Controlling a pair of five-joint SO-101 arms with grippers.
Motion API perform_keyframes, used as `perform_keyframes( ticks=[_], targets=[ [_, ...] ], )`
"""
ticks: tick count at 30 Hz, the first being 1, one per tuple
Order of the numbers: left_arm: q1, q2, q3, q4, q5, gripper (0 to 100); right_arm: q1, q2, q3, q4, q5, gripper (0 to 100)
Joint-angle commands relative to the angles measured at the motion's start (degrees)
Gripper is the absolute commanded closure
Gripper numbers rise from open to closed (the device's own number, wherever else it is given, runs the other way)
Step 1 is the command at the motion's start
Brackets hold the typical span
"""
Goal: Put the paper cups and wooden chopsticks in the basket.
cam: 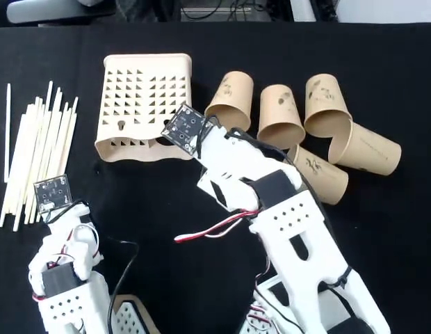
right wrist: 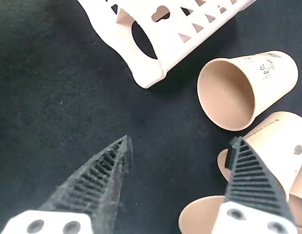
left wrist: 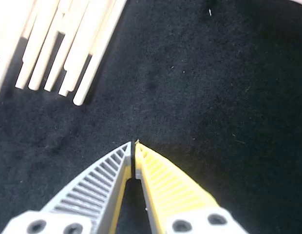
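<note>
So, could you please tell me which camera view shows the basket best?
The high view: nearly the whole basket shows, lying on the black table, lattice side up. The right wrist view catches one corner and a handle hole.

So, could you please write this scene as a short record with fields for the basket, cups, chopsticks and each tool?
basket: cream, perforated, on the black table, between chopsticks and cups
paper cups: five, all lying on their sides, outside the basket, on the right arm's side
chopsticks: loose pile on the table, outside the basket, on the left arm's side
left tool: shut, empty, over bare table near the chopstick ends
right tool: open, empty, over the table near a basket corner and the nearest cups
</note>
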Motion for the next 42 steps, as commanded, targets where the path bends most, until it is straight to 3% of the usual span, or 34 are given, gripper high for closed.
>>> perform_keyframes(
  ticks=[1, 14, 28, 32, 42],
  targets=[
    [-0.3, -0.5, 1.0, 0.7, 0.3, 97, -1.1, 0.3, -4.3, -0.4, -0.4, 68.0],
    [-0.3, -0.5, 1.0, 0.7, 0.3, 97, -2.4, 16.7, -16.7, 3.5, -1.8, 68.0],
    [-0.3, -0.5, 1.0, 0.7, 0.3, 97, -3.1, 15.7, -15.8, 3.8, -1.7, 68.0],
    [-0.3, -0.5, 1.0, 0.7, 0.3, 97, -6.3, 15.7, -13.8, 3.8, -1.1, 68.0],
    [-0.3, -0.5, 1.0, 0.7, 0.3, 97, -9.0, 7.3, -4.1, 1.7, 7.6, 68.0]
  ],
)
